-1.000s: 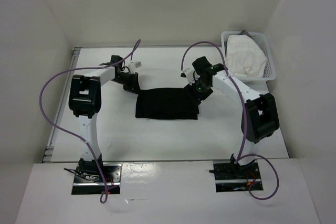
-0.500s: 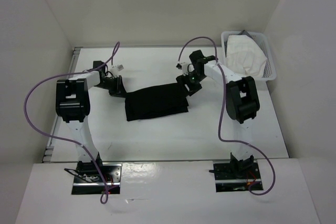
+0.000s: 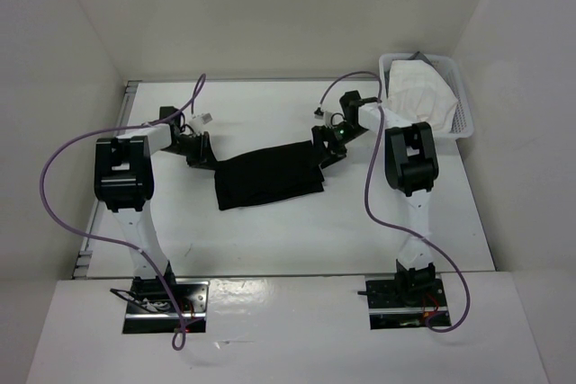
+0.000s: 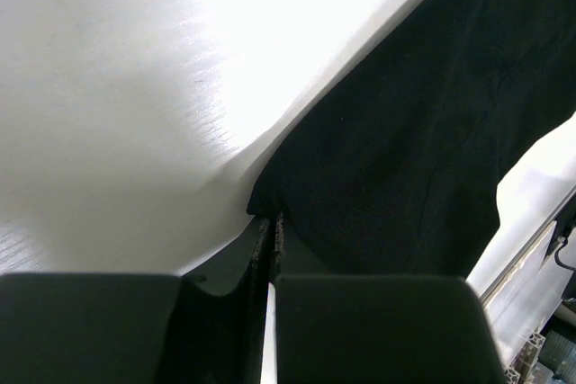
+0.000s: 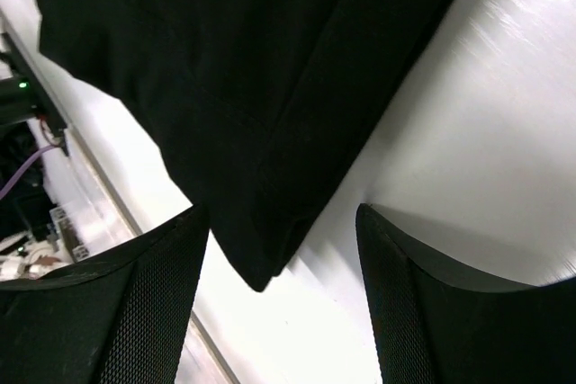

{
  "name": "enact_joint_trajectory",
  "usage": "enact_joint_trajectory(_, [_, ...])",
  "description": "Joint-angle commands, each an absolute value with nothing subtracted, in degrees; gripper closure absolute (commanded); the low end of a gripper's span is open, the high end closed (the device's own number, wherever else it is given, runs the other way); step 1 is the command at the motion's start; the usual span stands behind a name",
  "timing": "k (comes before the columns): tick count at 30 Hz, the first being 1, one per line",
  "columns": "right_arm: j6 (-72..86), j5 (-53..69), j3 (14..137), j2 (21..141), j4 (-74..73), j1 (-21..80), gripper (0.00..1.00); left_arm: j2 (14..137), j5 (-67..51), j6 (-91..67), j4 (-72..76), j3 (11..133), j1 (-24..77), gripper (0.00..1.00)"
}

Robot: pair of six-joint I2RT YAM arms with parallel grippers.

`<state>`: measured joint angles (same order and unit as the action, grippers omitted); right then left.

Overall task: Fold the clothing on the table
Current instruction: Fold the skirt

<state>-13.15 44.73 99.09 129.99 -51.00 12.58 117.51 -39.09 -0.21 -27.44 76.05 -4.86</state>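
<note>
The black clothing (image 3: 268,175) lies flat on the white table (image 3: 270,240), folded into a rough rectangle that tilts up to the right. My left gripper (image 3: 205,154) is at its far left corner. In the left wrist view the left gripper (image 4: 272,218) is shut, with the corner of the clothing (image 4: 405,132) pinched at its tips. My right gripper (image 3: 329,152) hovers at the far right corner. In the right wrist view the right gripper (image 5: 281,213) is open, and a loose corner of the clothing (image 5: 225,60) lies between the fingers without touching them.
A white mesh basket (image 3: 463,120) holding a white cloth (image 3: 418,92) stands at the far right corner, just behind the right arm. White walls close in the table on three sides. Purple cables (image 3: 63,177) loop off both arms.
The clothing slid left and turned slightly, drawn by the left gripper. The right gripper opened wider and came down toward the right corner.
</note>
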Motion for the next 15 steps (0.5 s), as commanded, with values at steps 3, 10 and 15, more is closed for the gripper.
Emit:
enact_joint_trajectory(3, [-14.59, 46.41, 98.88, 132.97, -49.31, 12.74, 0.28, 115.67, -37.18, 1.93, -28.83, 74.97, -4.83, 0.96])
enact_joint_trajectory(10, [-14.59, 46.93, 97.82, 133.59, -48.78, 12.74, 0.34, 115.14, -37.18, 1.93, -29.35, 74.44, -4.83, 0.96])
enact_joint_trajectory(15, [-14.59, 46.93, 97.82, 134.12, -48.78, 12.74, 0.39, 115.14, -37.18, 2.46, -29.36, 73.92, -4.83, 0.96])
